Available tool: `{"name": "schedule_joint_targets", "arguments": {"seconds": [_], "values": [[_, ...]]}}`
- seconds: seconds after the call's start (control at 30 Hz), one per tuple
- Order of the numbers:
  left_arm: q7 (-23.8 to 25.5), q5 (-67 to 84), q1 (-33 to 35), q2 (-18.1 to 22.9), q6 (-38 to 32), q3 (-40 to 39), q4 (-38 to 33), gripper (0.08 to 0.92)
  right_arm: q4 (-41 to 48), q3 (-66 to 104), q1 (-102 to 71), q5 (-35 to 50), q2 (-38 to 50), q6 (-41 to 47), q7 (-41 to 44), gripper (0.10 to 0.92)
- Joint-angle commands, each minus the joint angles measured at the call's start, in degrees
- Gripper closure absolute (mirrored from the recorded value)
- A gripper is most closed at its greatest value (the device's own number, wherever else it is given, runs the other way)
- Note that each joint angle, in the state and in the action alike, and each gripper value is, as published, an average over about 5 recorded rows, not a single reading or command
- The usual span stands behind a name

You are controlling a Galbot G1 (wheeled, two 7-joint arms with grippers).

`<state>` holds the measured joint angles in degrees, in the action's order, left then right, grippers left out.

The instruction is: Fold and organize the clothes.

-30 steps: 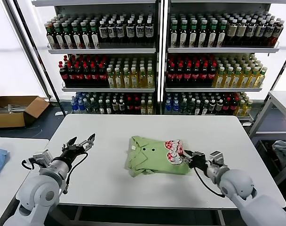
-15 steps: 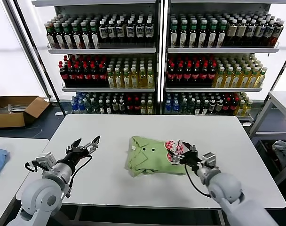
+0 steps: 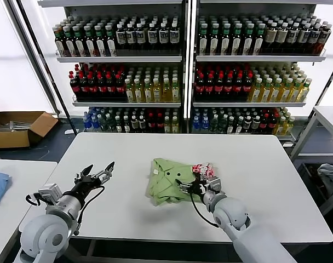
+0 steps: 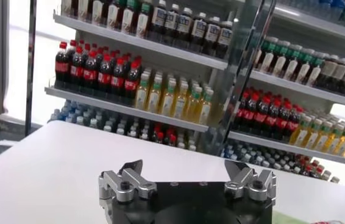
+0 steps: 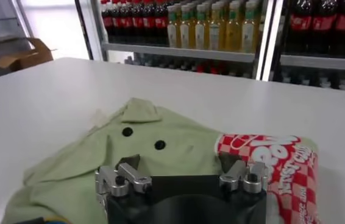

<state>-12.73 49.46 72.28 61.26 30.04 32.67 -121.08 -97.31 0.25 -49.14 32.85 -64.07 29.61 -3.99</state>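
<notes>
judging from how things lay, the folding looked nearly done: the shirt (image 3: 174, 181) sat bunched into a rough packet near the middle of the table (image 3: 265, 164), collar toward the left edge, its red-and-white print turned up on the side nearer the right edge. the right pincer (image 3: 189, 188) hovered low over the near edge of the packet with its fingers spread and nothing pinched between them, so the step in hand seemed to be letting go and settling the last fold. the left pincer (image 3: 95, 173) waited, spread as well, over bare table toward the left edge, well apart from the shirt. a next move would probably call for a fresh grip on a loose hem or a flattening press, since the packet lay lumpy and uneven. whether the right fingertips touched the cloth could not be told. the sleeves were tucked out of sight, and the near side of the shirt was covered by the pincer body in the right wrist view.
</notes>
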Motion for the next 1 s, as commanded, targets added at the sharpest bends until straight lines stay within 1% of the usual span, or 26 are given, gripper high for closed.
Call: {"name": "schedule_joint_targets", "arguments": {"seconds": [0.03, 0.13, 0.23, 0.47, 0.6, 0.87, 1.0], "values": [[2.1, -0.2, 0.9, -0.5, -0.5, 1.3, 0.4, 0.177, -13.0, 9.0, -3.6, 3.8, 5.8, -2.1, 0.2, 0.203], [4.6, -1.6, 1.1, -0.4, -1.9, 1.8, 0.8, 0.177, -17.4, 14.7, -9.2, 2.4, 9.1, -5.1, 0.7, 0.203], [7.4, -4.4, 2.0, 0.1, -4.3, 2.8, 0.8, 0.177, -20.0, 21.8, -16.2, 1.4, 10.0, -7.8, 1.9, 0.203], [9.8, -7.6, 5.8, 0.7, -6.1, 5.5, -1.1, 0.177, -23.7, 34.3, -30.2, -0.4, 6.0, -11.2, 4.3, 0.203], [12.1, -10.3, 7.6, 1.3, -7.5, 6.1, -1.1, 0.177, -24.2, 36.6, -33.5, -0.7, 3.1, -11.3, 5.8, 0.203], [17.5, -14.4, 9.2, 2.3, -11.1, 9.5, -0.3, 0.177, -24.6, 36.9, -35.1, -2.4, 1.5, -12.6, 7.0, 0.203], [18.6, -17.6, 10.0, 3.5, -12.3, 10.3, -0.6, 0.177, -24.3, 36.5, -35.7, -4.6, 1.0, -13.9, 7.7, 0.203]]}}
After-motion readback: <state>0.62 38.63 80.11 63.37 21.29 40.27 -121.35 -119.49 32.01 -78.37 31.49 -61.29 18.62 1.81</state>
